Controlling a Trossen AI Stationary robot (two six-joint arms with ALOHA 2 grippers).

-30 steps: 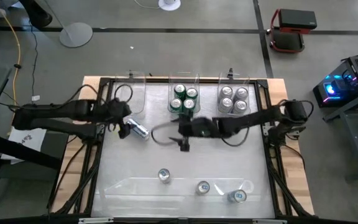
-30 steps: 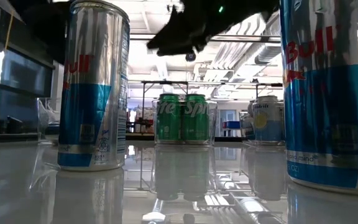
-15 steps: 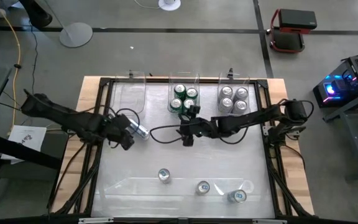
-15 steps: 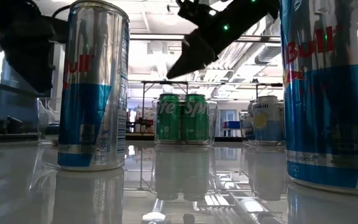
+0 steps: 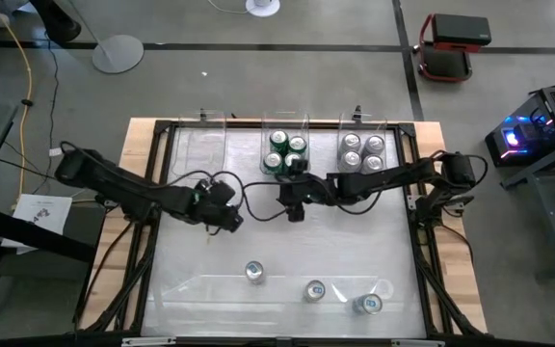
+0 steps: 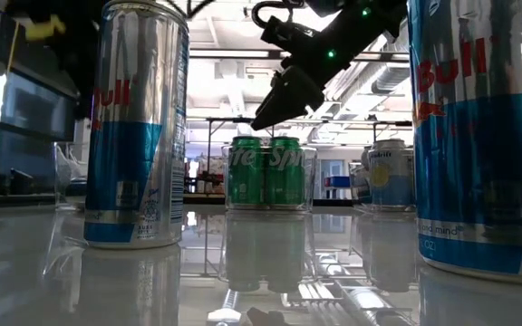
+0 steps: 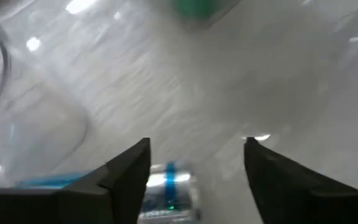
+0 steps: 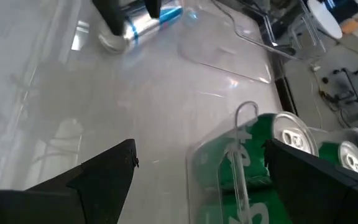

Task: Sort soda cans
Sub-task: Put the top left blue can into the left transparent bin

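A silver-and-blue soda can point(image 7: 166, 191) lies on its side on the white table, left of centre. My left gripper point(image 7: 197, 142) stands over it, open, one finger over its body; the right wrist view shows those fingers point(image 8: 112, 17) crossing the can point(image 8: 143, 22). In the high view this gripper point(image 5: 224, 212) hides the can. My right gripper point(image 5: 292, 200) hangs open above the table, just near of the green cans point(image 5: 285, 150); it also shows in the low view point(image 6: 284, 91). Three more cans point(image 5: 254, 273) stand near the front edge. My left gripper has only the lying can's end between its fingers, coming slanting down from the table's left side, fingers across the can. One finger point(image 7: 129, 171) stands close over the can's body; I cannot tell whether it touches. The can rests on the table.
Three clear bins line the far edge: the left bin point(image 5: 205, 145) shows no cans, the middle one point(image 8: 229, 155) holds green cans, the right one point(image 5: 362, 154) silver cans. Two silver-blue cans point(image 6: 139, 127) stand close before the low camera. Bare table lies between the arms and the front cans.
My left gripper has gone toward the table's right edge and down, rolling as it went, and now stands over the lying can, which has stayed where it was. My right gripper has rolled and tipped while staying beside the green cans' bin.
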